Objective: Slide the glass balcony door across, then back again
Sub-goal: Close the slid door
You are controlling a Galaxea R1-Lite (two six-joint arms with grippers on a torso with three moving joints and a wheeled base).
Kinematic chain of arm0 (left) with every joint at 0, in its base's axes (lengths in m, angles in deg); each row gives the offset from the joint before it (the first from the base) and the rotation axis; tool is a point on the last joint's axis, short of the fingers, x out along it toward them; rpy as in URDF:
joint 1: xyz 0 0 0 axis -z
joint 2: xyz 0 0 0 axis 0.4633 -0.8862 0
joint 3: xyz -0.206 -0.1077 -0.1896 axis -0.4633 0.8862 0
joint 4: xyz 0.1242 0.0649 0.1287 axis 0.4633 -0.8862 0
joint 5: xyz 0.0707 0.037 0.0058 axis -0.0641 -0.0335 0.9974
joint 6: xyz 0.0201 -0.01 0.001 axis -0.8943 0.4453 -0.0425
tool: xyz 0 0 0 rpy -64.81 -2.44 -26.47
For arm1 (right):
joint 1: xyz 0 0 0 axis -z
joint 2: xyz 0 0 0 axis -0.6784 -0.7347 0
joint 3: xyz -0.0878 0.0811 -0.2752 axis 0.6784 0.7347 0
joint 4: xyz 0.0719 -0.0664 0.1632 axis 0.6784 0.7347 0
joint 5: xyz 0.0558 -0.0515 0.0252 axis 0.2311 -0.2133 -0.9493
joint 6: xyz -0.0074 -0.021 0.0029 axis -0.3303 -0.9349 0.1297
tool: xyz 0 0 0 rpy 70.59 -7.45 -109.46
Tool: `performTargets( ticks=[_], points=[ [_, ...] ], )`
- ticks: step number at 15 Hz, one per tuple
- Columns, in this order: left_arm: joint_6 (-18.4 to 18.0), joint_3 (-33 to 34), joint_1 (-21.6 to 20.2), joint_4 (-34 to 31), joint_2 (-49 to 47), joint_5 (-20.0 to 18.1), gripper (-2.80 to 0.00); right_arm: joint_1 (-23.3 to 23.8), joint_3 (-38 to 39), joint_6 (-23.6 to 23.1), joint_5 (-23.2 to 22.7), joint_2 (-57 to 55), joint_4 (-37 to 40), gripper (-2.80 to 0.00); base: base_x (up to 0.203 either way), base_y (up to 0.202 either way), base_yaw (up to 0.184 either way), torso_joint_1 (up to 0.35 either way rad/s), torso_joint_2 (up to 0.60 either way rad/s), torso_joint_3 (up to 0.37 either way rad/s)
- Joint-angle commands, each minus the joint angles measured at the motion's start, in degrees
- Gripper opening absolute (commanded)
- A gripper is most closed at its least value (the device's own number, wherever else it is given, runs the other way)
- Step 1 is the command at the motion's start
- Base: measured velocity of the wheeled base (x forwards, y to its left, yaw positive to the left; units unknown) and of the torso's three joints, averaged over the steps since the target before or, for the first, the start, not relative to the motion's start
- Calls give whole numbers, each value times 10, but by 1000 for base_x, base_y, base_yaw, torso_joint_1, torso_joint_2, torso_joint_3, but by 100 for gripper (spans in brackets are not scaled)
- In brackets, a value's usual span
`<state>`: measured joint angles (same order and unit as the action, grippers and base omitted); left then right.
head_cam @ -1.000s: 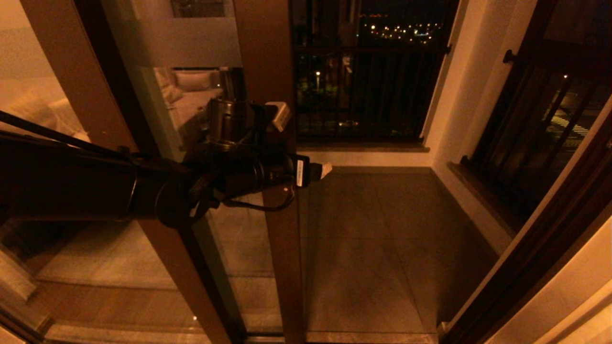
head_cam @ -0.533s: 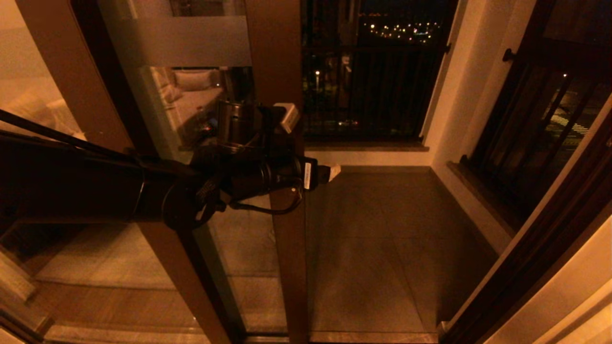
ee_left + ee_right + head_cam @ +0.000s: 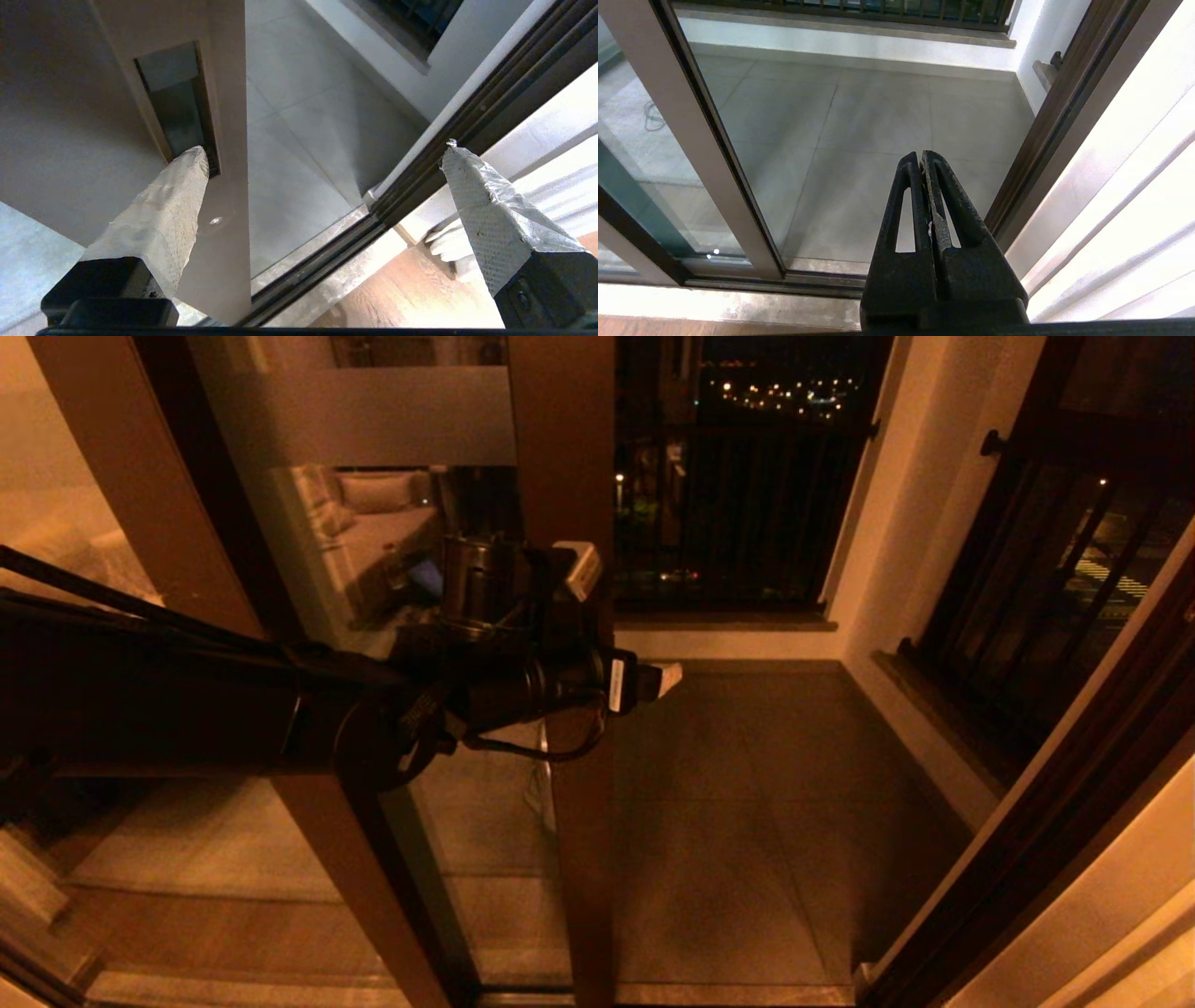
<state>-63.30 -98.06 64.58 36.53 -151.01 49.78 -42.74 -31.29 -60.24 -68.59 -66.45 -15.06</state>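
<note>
The glass balcony door (image 3: 560,476) stands partway across the opening, its frosted band (image 3: 373,415) near the top. My left gripper (image 3: 625,621) is open at the door's leading stile, at mid height. In the left wrist view one taped finger (image 3: 159,219) has its tip in the recessed handle (image 3: 175,102) of the stile (image 3: 224,93); the other finger (image 3: 490,219) hangs free over the opening. My right gripper (image 3: 922,156) is shut on nothing, low and in front of the threshold, and does not show in the head view.
A second brown-framed glass panel (image 3: 159,504) overlaps the door on the left. The dark door jamb (image 3: 1055,821) bounds the opening on the right. The floor track (image 3: 317,266) runs along the threshold. Beyond lie the tiled balcony floor (image 3: 747,803) and dark railings (image 3: 738,513).
The door's stile and my left gripper have both moved to the right, narrowing the opening. The right arm has not visibly moved.
</note>
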Motion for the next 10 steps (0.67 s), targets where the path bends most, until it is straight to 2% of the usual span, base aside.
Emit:
performTargets(
  ticks=[1,10],
  points=[
    [0,-9,3,2,-10,5,0,-1,0,-1,0,-1,0,-280,0,0,0,0,0,0],
    [0,-23,19,-1,-20,13,0,0,0,-1,0,-1,0,-280,0,0,0,0,0,0]
  ],
)
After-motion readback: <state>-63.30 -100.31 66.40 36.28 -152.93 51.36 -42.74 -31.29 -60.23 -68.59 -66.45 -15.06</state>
